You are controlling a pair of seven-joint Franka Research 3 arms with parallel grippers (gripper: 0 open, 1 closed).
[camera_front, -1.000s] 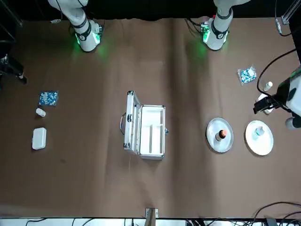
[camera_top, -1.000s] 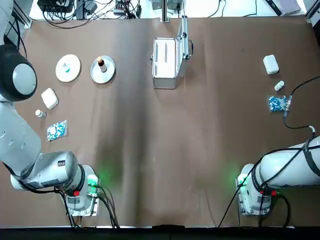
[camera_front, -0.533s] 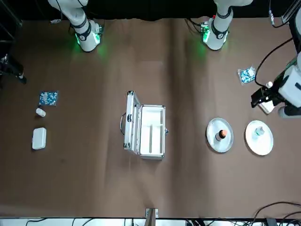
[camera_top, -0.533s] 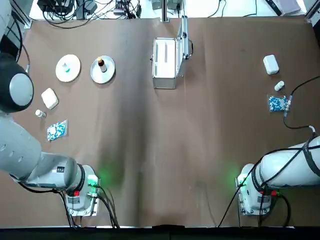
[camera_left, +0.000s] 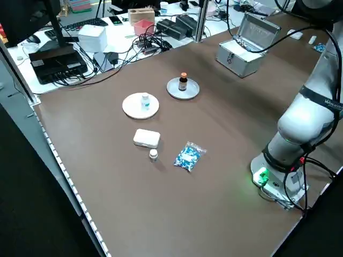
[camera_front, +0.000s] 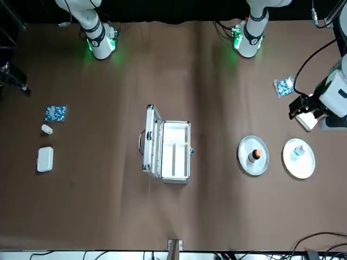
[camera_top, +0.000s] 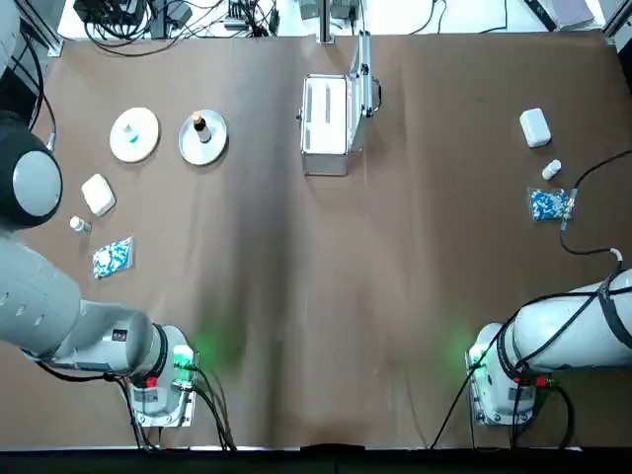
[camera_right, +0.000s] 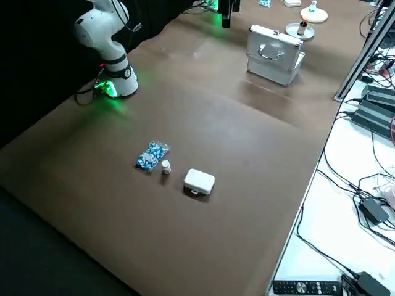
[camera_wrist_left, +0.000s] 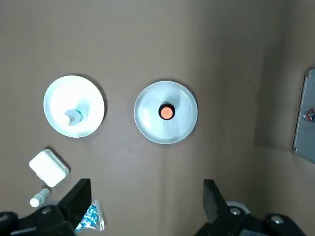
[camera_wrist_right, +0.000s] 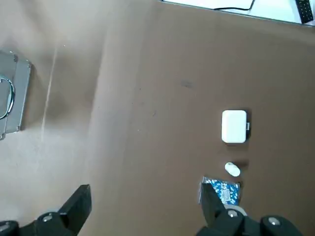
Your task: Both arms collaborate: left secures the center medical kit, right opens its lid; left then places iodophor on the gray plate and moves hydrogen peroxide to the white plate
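The medical kit stands at the table's far middle with its lid raised upright. On the gray plate stands the brown iodophor. Just left of it, the white plate carries the hydrogen peroxide. My left gripper hangs open and empty high above the table's left side, looking down on the iodophor and hydrogen peroxide. My right gripper is open and empty, high over the right side, far from the kit.
A white box, a small white bottle and a blue packet lie at the left edge. A like set lies at the right: box, bottle, packet. A black cable crosses there.
The left arm has drawn back from the plates toward the robot's side of the table. The bottles, the plates, the kit and the right arm stay still.
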